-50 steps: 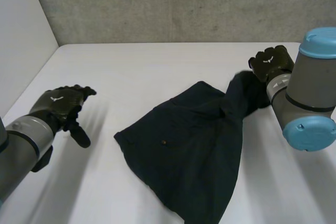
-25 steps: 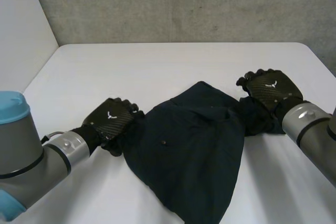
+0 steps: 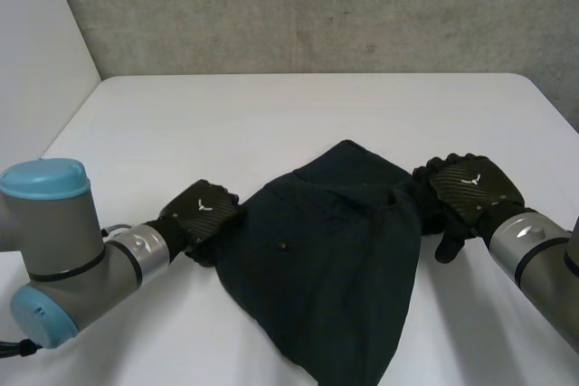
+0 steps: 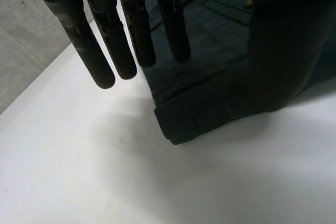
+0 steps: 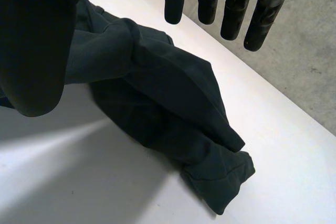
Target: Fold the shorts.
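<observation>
Fingers (image 4: 137,24) straight and released on both, the left hand (image 3: 204,208) has come in to the left edge of the shorts (image 3: 326,268), lower centre, and the right hand (image 3: 470,189) has let the bunched leg go, so regrasping likely follows.

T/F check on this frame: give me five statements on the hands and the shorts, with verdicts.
1. The left hand has straight fingers and grips nothing. True.
2. The right hand is pinching the shorts. False: its fingers are straight and hold no cloth.
3. The shorts lie on the white table. True.
4. Both hands are at the same side of the shorts. False: in the head view the left hand is at the cloth's left edge and the right hand at its right edge.
5. The shorts are folded into a neat rectangle. False: they lie rumpled, in an irregular shape.
</observation>
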Available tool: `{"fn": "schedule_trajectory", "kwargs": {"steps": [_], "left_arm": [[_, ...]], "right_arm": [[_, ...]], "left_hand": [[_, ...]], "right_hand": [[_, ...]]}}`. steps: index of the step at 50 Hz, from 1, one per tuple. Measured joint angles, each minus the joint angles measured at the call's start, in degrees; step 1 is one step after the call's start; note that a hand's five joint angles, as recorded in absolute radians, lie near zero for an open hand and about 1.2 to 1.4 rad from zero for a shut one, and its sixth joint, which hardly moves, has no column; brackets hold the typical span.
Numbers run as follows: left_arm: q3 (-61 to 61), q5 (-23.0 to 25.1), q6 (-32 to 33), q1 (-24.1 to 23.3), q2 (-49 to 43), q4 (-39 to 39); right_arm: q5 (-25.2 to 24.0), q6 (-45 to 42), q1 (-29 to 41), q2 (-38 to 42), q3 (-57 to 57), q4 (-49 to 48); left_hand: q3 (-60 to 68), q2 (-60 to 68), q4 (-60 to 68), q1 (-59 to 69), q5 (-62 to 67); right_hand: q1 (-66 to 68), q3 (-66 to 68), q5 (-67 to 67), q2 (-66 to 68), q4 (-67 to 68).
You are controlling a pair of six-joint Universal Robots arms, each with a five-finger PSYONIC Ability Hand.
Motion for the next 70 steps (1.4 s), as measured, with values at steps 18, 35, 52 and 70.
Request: {"fn": "schedule_trajectory", "kwargs": {"steps": [18,35,52,70], "left_arm": [[5.9,-1.7,0.1,-0.5,-4.7,-0.2],[20.0,-25.3,-6.2,7.6,0.0,8.8],[34.7,-9.8,-27.6,-12.4,-1.8,9.1],[25.6,-1.7,-26.7,-29.6,-7.2,3.2]], "right_arm": [[0.1,0.0,0.1,0.0,0.5,0.0],[0.1,0.1,0.2,-0.1,0.2,0.0],[1.6,4.4,-0.4,-0.9,0.0,-0.7],[1.8,7.3,-9.2,-4.5,0.3,-1.5]], "left_hand": [[32.6,32.9,32.8,26.1,30.0],[32.9,33.2,32.8,27.1,30.0],[33.0,33.3,33.0,27.9,30.0],[-15.5,-15.8,-16.3,-17.0,-16.0]], "right_hand": [[0.0,0.0,0.0,0.0,0.0],[0.0,0.0,0.0,0.0,0.0],[0.0,0.0,0.0,0.0,0.0],[0.0,0.0,0.0,0.0,0.0]]}}
